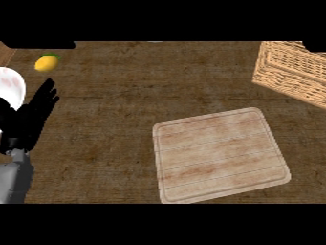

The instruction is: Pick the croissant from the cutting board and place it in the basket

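Cutting board [220, 155] bare; left hand [26, 119] rests open near counter's left edge; right hand at basket [303, 74], fingers unseen.

No readable text, label, brand, number or sign shows anywhere on the counter or the things on it.

1. The pale wooden cutting board [220, 155], a rounded-corner rectangle with faint horizontal plank lines and a raised rim, lies flat on the brown counter, slightly rotated, right of centre; its top is bare.
2. The light wicker basket [299, 76], square and woven, sits at the upper right, partly cut off by the view's edge, apart from the board.
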`<state>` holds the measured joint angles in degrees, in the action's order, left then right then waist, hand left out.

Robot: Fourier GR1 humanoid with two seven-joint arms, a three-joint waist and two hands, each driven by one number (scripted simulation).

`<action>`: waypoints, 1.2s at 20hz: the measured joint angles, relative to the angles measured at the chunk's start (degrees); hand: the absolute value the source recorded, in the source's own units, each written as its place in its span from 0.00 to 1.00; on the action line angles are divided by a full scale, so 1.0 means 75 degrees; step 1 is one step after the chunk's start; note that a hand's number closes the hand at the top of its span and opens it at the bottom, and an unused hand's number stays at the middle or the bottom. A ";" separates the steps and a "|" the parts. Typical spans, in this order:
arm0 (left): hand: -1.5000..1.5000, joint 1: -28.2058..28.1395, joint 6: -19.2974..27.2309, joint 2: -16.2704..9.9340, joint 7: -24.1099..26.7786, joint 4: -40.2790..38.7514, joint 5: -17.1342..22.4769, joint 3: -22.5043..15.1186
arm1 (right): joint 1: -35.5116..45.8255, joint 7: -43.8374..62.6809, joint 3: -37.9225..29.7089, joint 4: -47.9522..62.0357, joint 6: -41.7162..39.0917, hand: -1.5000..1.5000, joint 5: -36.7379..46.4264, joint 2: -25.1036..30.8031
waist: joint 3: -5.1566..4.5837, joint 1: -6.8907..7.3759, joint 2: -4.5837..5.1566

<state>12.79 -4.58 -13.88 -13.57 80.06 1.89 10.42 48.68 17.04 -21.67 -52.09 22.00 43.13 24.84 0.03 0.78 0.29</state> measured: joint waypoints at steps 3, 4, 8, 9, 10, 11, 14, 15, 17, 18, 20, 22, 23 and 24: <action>0.50 0.0019 0.0015 0.0022 0.0017 -0.0018 -0.0044 -0.0022 | 0.0259 -0.0418 -0.0107 0.0792 0.0219 0.00 -0.0117 0.0188 | 0.0001 0.0013 0.0002; 0.50 -0.0013 -0.0036 -0.0003 -0.0019 0.0039 0.0006 0.0003 | 0.0327 -0.0587 -0.0132 0.0978 0.0260 0.00 -0.0190 0.0224 | 0.0000 0.0016 0.0001; 0.50 -0.0048 -0.0091 -0.0021 -0.0026 0.0086 0.0048 0.0035 | 0.0507 -0.1532 -0.0360 0.1592 0.0220 0.00 -0.0646 0.0492 | 0.0001 0.0033 0.0004; 0.50 -0.0057 -0.0045 0.0012 -0.0134 0.0205 0.0005 -0.0026 | 0.0642 -0.1663 -0.0452 0.1727 0.0249 0.00 -0.0755 0.0559 | 0.0005 0.0049 0.0008; 0.50 -0.0005 -0.0127 -0.0045 -0.0084 0.0075 0.0052 0.0026 | 0.0716 -0.1785 -0.0536 0.1842 0.0312 0.00 -0.0862 0.0585 | 0.0002 0.0043 0.0009; 0.50 0.0010 -0.0158 -0.0061 0.0001 -0.0057 0.0043 0.0042 | 0.0792 -0.1800 -0.0645 0.1907 0.0353 0.00 -0.0974 0.0644 | 0.0002 0.0032 0.0011; 0.50 0.0003 -0.0112 -0.0028 0.0080 -0.0116 0.0018 0.0058 | 0.0813 -0.1960 -0.1182 0.1931 0.0613 0.00 -0.1499 0.0772 | 0.0003 0.0005 0.0005; 0.50 0.0010 -0.0070 0.0008 0.0092 -0.0121 -0.0022 0.0029 | 0.0805 -0.2006 -0.1374 0.1891 0.0630 0.00 -0.1707 0.0840 | 0.0003 -0.0018 -0.0001; 0.50 -0.0082 -0.0103 -0.0042 0.0161 -0.0117 0.0013 0.0102 | 0.0692 -0.2031 -0.1767 0.1744 0.0635 0.00 -0.2133 0.0970 | 0.0002 -0.0065 -0.0023; 0.50 -0.0085 -0.0111 -0.0056 0.0106 -0.0076 0.0031 0.0111 | 0.0639 -0.2042 -0.1958 0.1711 0.0572 0.00 -0.2347 0.1083 | 0.0002 -0.0075 -0.0028; 0.50 -0.0099 -0.0079 -0.0064 0.0081 -0.0020 0.0023 0.0130 | 0.0408 -0.2023 -0.2301 0.1567 0.0287 0.00 -0.2762 0.1356 | 0.0001 -0.0125 -0.0045; 0.50 -0.0117 -0.0083 -0.0094 0.0094 -0.0027 0.0054 0.0191 | 0.0072 -0.2042 -0.2571 0.1392 -0.0119 0.00 -0.3160 0.1604 | -0.0001 -0.0159 -0.0055; 0.50 -0.0236 -0.0041 -0.0019 0.0107 0.0063 0.0013 0.0134 | -0.0173 -0.2110 -0.2710 0.1324 -0.0375 0.00 -0.3344 0.1764 | -0.0001 -0.0170 -0.0062; 0.50 -0.0231 -0.0017 -0.0017 0.0036 0.0108 0.0019 0.0142 | -0.0406 -0.2100 -0.2838 0.1192 -0.0650 0.00 -0.3545 0.1885 | -0.0001 -0.0197 -0.0070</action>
<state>11.06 -4.71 -14.01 -13.30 80.87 2.04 11.48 45.63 1.29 -42.96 -43.15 17.13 16.54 38.98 0.02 -0.70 -0.23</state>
